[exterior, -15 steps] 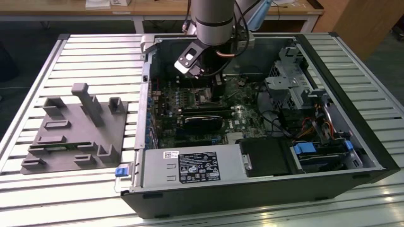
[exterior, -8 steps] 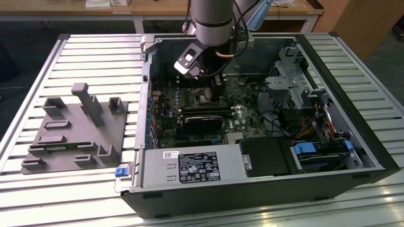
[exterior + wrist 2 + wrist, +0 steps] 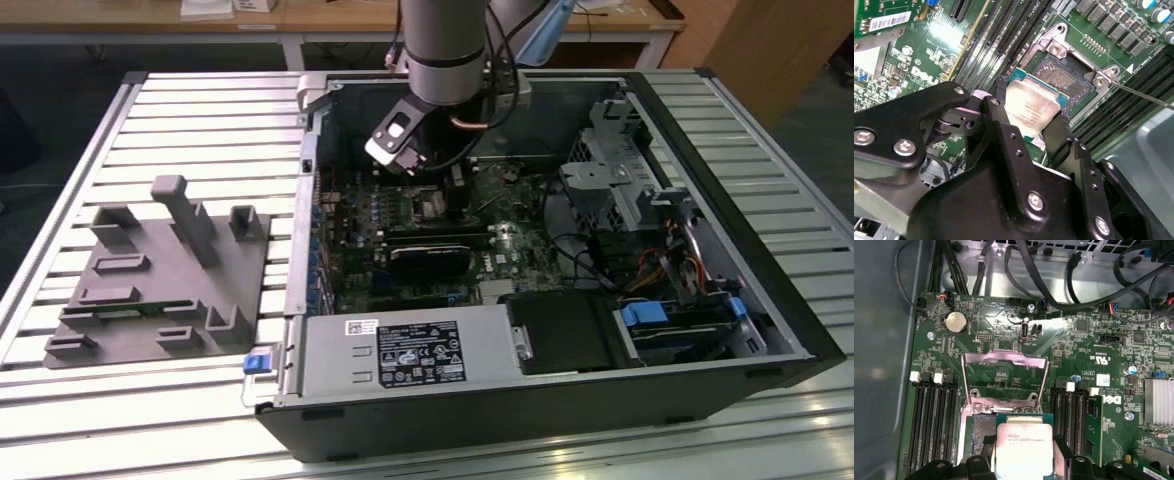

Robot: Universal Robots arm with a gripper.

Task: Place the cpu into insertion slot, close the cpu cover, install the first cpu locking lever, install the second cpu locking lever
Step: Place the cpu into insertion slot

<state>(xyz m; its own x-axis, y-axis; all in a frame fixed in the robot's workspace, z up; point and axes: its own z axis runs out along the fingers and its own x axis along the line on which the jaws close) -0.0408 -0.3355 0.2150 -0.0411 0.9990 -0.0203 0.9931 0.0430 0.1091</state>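
my fingers [image 3: 1004, 129] pinch the cpu [image 3: 1031, 112] by two opposite edges | cpu hangs over the insertion slot [image 3: 1070, 75], overlapping it, not seated | cpu cover [image 3: 1004, 358] swung open at the slot's far edge

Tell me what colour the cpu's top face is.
Silvery-tan metal with a green rim; the cpu shows best in the first wrist view.

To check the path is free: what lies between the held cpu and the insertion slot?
Nothing. In the second wrist view the cpu, gripped by the end effector, hangs at the edge of the bare insertion slot.
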